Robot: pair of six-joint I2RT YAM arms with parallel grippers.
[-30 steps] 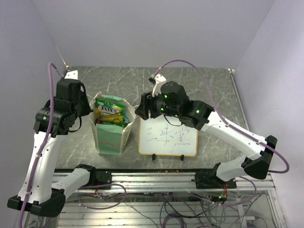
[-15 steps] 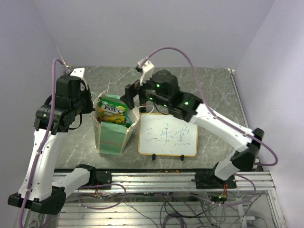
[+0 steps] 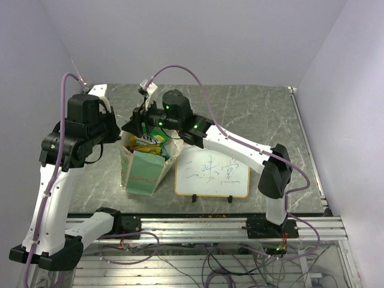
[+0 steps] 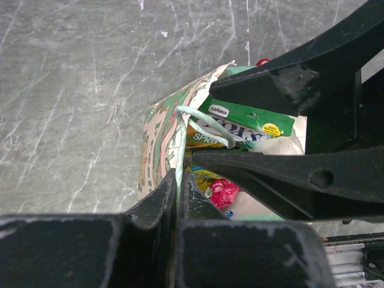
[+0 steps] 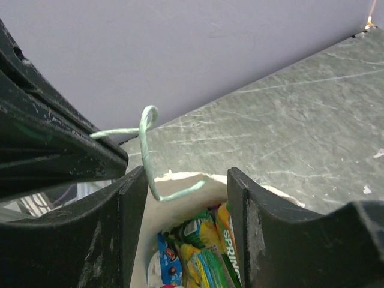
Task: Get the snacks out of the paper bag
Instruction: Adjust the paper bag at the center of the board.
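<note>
The task looks barely begun, judged from how things lie: no packet shows outside the bag, and every snack in sight sits inside it.

The left gripper (image 4: 177, 183) is pinched tight on a thin string handle (image 4: 179, 144), which runs up from between its fingers to the rim of the paper bag (image 3: 143, 174); the bag stands upright just ahead of that gripper, its mouth apparently held open by the pull on the string.

The snacks (image 5: 204, 258) are packed into the bag directly below the right gripper (image 5: 186, 180). I count at least four: a green Fox's packet (image 4: 246, 117) on top, a red packet (image 4: 223, 192) lower down nearer the left gripper, a blue-and-white packet (image 5: 168, 258) and a yellow-green packet (image 5: 231, 252). They overlap, so the full number cannot be told.

The right gripper hangs over the bag's mouth with its fingers spread wide and the string handle between them; in the left wrist view its two fingers sit either side of the green packet, though whether they touch it I cannot tell. Getting the packets out of the bag is what remains.

Counted otherwise: one bag; one handle plainly seen, a second not certain; two grippers; one wood-framed whiteboard (image 3: 213, 171), standing on the table (image 3: 252, 114) to the right of the right gripper and just beside the bag.
</note>
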